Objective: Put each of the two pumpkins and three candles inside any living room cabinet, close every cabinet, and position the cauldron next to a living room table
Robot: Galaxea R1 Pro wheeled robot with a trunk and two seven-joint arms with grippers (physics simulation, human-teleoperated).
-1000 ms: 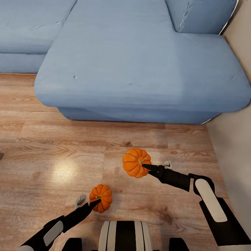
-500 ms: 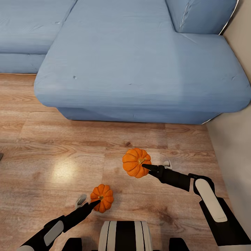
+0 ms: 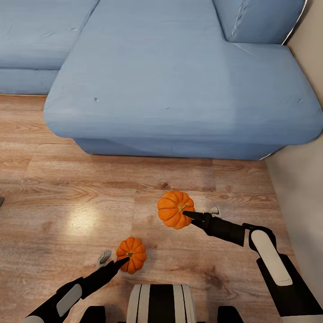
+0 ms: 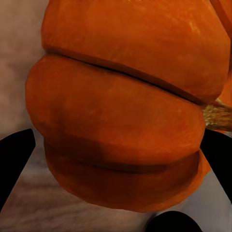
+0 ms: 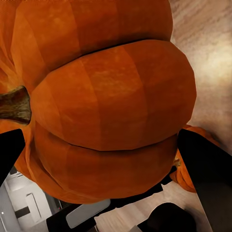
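The robot is facing a large blue sofa (image 3: pixel 179 76) that is standing on a wooden floor (image 3: pixel 67 193), with a beige wall (image 3: pixel 305 188) running along its right side. Each arm is carrying one orange pumpkin above the floor in front of the sofa.

The right tool (image 3: pixel 187 214) is gripping the right pumpkin (image 3: pixel 175 209), its dark fingers pressing against the ribbed skin beside the stem. In the right wrist view this pumpkin (image 5: pixel 101 101) is sitting between the two black fingers (image 5: pixel 205 169), which are touching its sides, so the tool is clamped on it. This pumpkin is being held out toward the sofa's base and is appearing larger in the head view than the other one.

The left tool (image 3: pixel 122 261) is gripping the left pumpkin (image 3: pixel 131 255), which is hanging close to the robot's trunk (image 3: pixel 160 303). In the left wrist view the left pumpkin (image 4: pixel 121 111) is wedged between the black fingers (image 4: pixel 14 154), its brownish stem pointing sideways, with blurred floor behind it.

The two pumpkins are apart from each other.
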